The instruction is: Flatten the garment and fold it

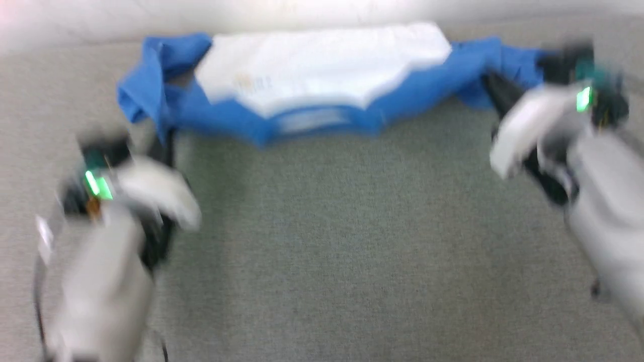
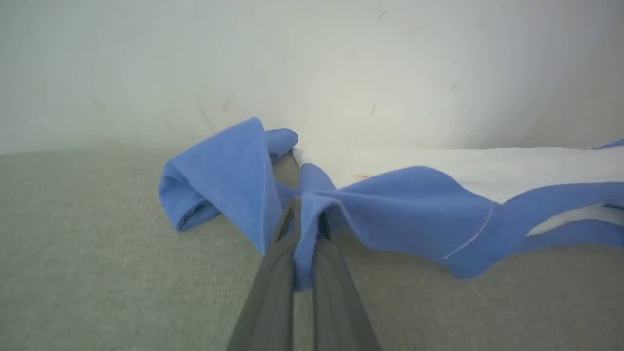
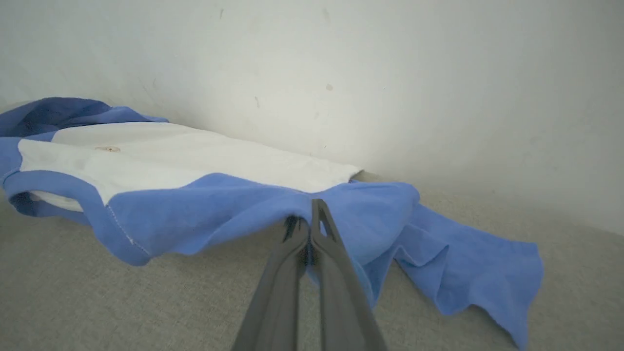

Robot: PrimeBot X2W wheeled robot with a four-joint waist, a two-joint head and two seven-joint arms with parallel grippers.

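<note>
The garment [image 1: 322, 65] lies spread along the far edge of the grey surface, its white body toward the wall and its blue shoulders toward me. The head view is blurred. My left gripper [image 1: 168, 133] is at the garment's left shoulder, where the left wrist view shows the left gripper [image 2: 304, 214] shut on a pinch of blue cloth of the garment [image 2: 414, 204], lifted a little off the surface. My right gripper [image 1: 490, 83] is at the right shoulder, and the right wrist view has the right gripper [image 3: 308, 214] shut on a blue fold of the garment [image 3: 195, 204]. Both sleeves hang crumpled outside the grips.
A grey woven surface [image 1: 322, 241] stretches from the garment toward me. A white wall [image 1: 302, 12] rises right behind the garment, close to its white hem.
</note>
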